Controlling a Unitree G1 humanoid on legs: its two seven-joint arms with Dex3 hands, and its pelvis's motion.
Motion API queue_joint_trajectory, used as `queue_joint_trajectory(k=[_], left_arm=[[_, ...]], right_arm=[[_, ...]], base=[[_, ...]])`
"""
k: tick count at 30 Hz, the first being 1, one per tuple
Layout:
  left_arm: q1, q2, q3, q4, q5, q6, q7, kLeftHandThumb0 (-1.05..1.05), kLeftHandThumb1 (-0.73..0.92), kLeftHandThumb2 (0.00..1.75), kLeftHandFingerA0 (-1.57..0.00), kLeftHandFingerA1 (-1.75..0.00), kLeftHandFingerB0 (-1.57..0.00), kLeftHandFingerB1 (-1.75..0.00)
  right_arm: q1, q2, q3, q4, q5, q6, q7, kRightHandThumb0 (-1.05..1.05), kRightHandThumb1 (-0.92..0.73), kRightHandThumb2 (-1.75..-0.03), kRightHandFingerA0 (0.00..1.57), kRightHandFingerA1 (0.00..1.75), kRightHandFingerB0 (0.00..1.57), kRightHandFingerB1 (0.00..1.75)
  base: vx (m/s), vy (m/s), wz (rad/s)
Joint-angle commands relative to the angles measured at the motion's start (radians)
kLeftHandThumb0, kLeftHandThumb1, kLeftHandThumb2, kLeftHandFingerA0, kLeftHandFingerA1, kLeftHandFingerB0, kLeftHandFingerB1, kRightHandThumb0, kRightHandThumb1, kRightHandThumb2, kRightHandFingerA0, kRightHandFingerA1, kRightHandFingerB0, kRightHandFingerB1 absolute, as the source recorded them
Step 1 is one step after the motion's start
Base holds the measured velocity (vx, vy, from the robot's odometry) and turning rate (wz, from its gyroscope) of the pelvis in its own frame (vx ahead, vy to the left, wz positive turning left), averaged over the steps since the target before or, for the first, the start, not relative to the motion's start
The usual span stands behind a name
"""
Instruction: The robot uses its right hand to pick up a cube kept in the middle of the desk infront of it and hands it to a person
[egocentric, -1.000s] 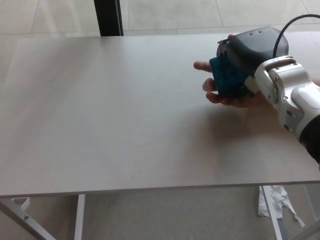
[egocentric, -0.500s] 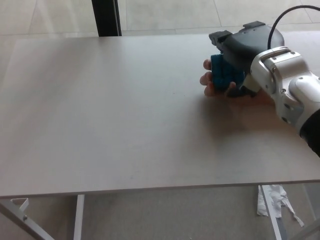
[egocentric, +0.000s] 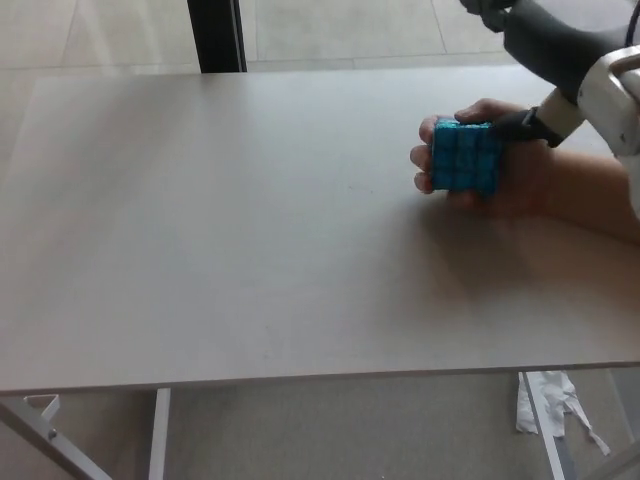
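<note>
Since the earlier frames the robot's right hand (egocentric: 540, 45) has mostly lifted off the blue cube (egocentric: 467, 157) and drawn back to the upper right corner of the view, leaving the cube in a person's hand (egocentric: 500, 165).

The cube is bright blue, its faces divided into a grid of small squares. It sits in the right half of the desk area, gripped by the person's hand, which comes in from the right edge. The person's fingertips curl around the cube's left face, and the thumb lies across its top edge. The palm and bare forearm (egocentric: 590, 195) lie behind and to the right of the cube, low over the desk.

The robot's right hand is black and rounded, and now holds nothing. Its thumb still reaches down to the cube's upper right edge, with the rest of the hand above and to the right of it. Only part of it shows at the top edge, so whether its fingers are spread or curled cannot be told. Its white wrist casing (egocentric: 620, 85) shows at the right edge, just above the person's forearm.

The robot's left hand does not appear.

The desk (egocentric: 220, 220) is a pale grey rectangular top. Below its near edge, white metal legs (egocentric: 158, 430) stand on a light floor, and a crumpled white scrap (egocentric: 545, 398) lies on the floor at lower right. A dark vertical post (egocentric: 215, 35) stands beyond the desk's far edge.
</note>
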Motion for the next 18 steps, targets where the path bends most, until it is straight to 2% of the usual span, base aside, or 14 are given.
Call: queue_joint_trajectory(k=[1, 18], left_arm=[[0.054, 0.029, 0.021, 0.009, -0.012, -0.025, -0.016, -0.77, 0.81, 0.65, -0.81, -0.52, -0.52, -0.40], [0.068, 0.032, 0.035, 0.013, -0.019, -0.023, -0.015, -0.77, 0.81, 0.65, -0.81, -0.52, -0.52, -0.40]], right_arm=[[0.429, -0.275, -0.692, -0.777, 0.249, 0.129, 0.379, -0.76, -0.45, -0.86, 0.01, 0.37, 0.08, 0.32], [0.451, -0.280, -0.663, -0.813, 0.273, 0.155, 0.377, -0.76, -0.45, -0.86, 0.01, 0.37, 0.08, 0.32]], base=[[0.00, 0.000, 0.00], [0.00, 0.000, 0.00]])
